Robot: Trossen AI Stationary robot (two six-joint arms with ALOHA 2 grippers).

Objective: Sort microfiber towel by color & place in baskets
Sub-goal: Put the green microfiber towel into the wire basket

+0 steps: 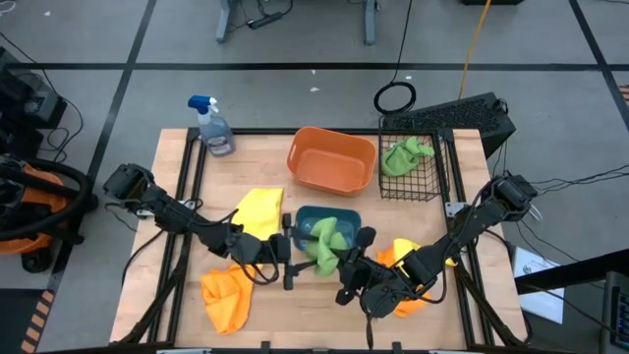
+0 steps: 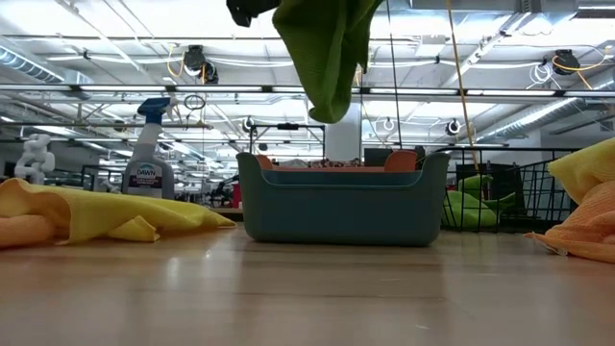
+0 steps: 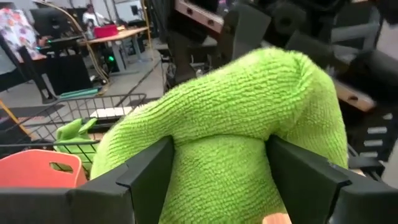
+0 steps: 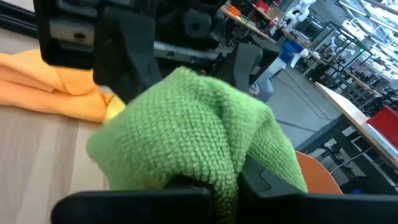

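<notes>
A bright green towel [image 1: 324,241] hangs bunched over the teal tray [image 1: 346,220], clear of it in the low view [image 2: 327,58]. My right gripper [image 1: 342,264] is shut on the towel [image 4: 186,124]. My left gripper [image 1: 295,248] is open and reaches in from the table's left. Its fingers [image 3: 146,174] stand on either side of the towel's upper bulge [image 3: 236,118]. Another green towel [image 1: 405,154] lies in the black wire basket [image 1: 432,147]. A yellow towel [image 1: 258,211] and an orange towel [image 1: 226,295] lie on the table. My right gripper pinches a bunched fold of the green towel [image 4: 227,177] between its two fingers; how many layers it has I cannot tell. The fingers come in about level from the table's near right. The towel hangs below them, clear of the teal tray [image 2: 341,207]. My left gripper has the towel's bulge between its open fingers; I cannot tell whether they touch it.
The orange tub [image 1: 331,160] stands behind the teal tray. A spray bottle [image 1: 213,126] is at the far left corner. An orange and yellow heap of cloth [image 1: 405,258] lies under my right arm. Bare wood shows along the near edge.
</notes>
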